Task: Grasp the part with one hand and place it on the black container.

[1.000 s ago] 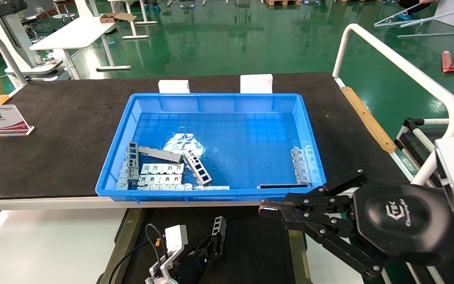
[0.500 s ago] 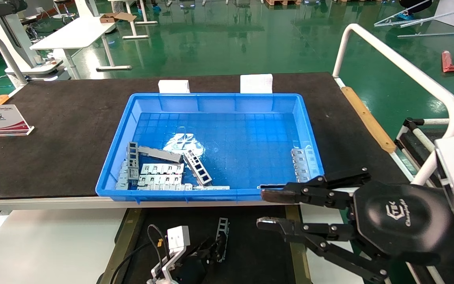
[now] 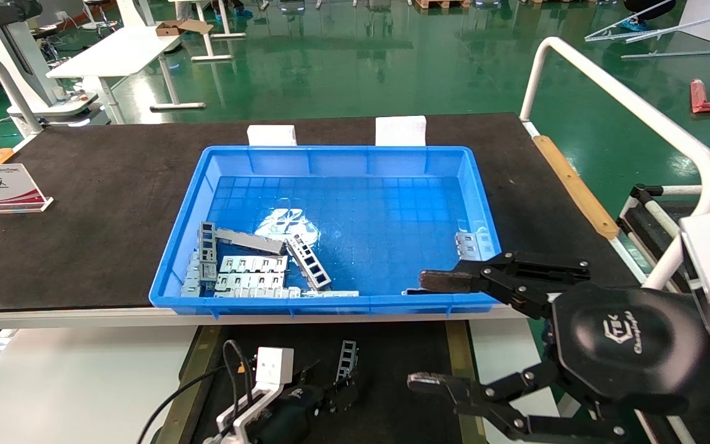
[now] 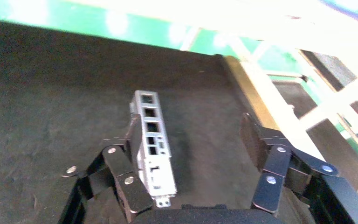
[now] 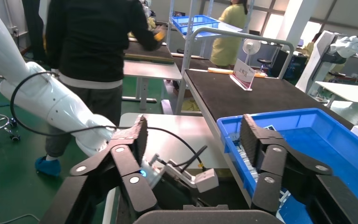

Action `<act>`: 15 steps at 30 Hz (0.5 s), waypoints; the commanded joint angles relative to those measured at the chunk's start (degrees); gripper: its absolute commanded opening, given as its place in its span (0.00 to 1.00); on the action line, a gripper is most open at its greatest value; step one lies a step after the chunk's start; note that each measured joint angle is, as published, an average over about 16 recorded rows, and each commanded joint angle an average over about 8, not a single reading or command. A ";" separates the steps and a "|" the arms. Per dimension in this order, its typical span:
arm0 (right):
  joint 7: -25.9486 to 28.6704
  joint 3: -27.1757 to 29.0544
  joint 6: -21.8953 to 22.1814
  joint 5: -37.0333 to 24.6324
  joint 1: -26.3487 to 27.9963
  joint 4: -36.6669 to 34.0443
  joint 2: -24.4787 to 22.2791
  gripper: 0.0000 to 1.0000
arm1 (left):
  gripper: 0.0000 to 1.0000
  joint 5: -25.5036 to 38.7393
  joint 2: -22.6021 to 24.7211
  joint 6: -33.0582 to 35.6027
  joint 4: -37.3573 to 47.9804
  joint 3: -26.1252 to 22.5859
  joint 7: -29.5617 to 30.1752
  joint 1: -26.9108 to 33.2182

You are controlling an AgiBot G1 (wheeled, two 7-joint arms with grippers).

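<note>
My left tool (image 4: 186, 154), spread, has the part (image 4: 152, 140) leaning on one finger, long axis pointing away, over the container (image 3: 404, 376); right tool (image 3: 435, 333) spread, idle.

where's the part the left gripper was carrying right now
In the head view, the part stands on the black container, below the blue bin; the left wrist view shows it against one finger of the open left gripper.

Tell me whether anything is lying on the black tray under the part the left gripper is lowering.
Nothing visible. The left gripper is open, the part leaning against one finger, and the black container around and beneath it shows only bare matte surface.
</note>
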State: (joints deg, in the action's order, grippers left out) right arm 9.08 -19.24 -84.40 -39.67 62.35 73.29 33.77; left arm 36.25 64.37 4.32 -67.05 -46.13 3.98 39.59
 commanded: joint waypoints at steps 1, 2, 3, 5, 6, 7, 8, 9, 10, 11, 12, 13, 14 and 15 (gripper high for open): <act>0.00 0.00 0.00 0.00 0.00 0.00 0.00 1.00 | 1.00 0.49 -1.80 1.79 -1.75 -0.17 -0.49 -0.50; 0.00 0.00 0.00 0.00 0.00 0.00 0.00 1.00 | 1.00 0.67 -3.05 3.01 -2.76 -0.31 -0.67 -0.72; 0.00 -0.01 0.00 0.00 0.00 0.00 0.00 1.00 | 1.00 0.83 -4.34 4.28 -3.80 -0.43 -0.83 -0.92; 0.00 -0.01 0.00 0.01 0.00 0.00 0.00 1.00 | 1.00 1.04 -6.88 6.80 -5.75 -0.61 -1.03 -1.23; 0.00 -0.01 0.00 0.01 0.00 0.00 0.00 1.00 | 1.00 1.08 -8.16 8.09 -6.65 -0.65 -1.08 -1.34; -0.01 -0.01 0.00 0.01 0.00 0.00 0.00 1.00 | 1.00 1.09 -9.31 9.31 -7.42 -0.65 -1.12 -1.39; -0.01 -0.01 0.01 0.01 0.00 0.00 0.00 1.00 | 1.00 1.09 -10.42 10.58 -8.09 -0.61 -1.17 -1.39; -0.01 -0.01 0.01 0.01 0.00 0.00 -0.01 1.00 | 1.00 1.05 -11.46 11.85 -8.66 -0.53 -1.22 -1.36; -0.01 -0.02 0.01 0.01 0.00 0.00 -0.01 1.00 | 1.00 0.98 -12.36 13.05 -9.07 -0.41 -1.28 -1.31; -0.01 -0.02 0.01 0.01 0.00 0.00 -0.01 1.00 | 1.00 0.91 -13.22 14.33 -9.39 -0.25 -1.41 -1.22; -0.01 -0.02 0.01 0.01 0.00 0.00 -0.01 1.00 | 1.00 0.83 -14.03 15.64 -9.64 -0.04 -1.59 -1.11; -0.01 -0.02 0.01 0.01 0.00 0.00 -0.01 1.00 | 1.00 0.74 -14.73 16.88 -9.78 0.20 -1.82 -1.01; -0.01 -0.02 0.01 0.01 0.01 0.00 -0.01 1.00 | 1.00 0.63 -15.41 18.18 -9.90 0.51 -2.13 -0.91; -0.01 -0.02 0.01 0.02 0.01 0.00 -0.01 1.00 | 1.00 0.47 -16.05 19.48 -9.99 0.86 -2.46 -0.83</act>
State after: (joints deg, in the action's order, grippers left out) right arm 9.07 -19.26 -84.40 -39.65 62.36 73.29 33.76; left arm 36.47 48.56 23.71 -76.88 -44.95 1.25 38.65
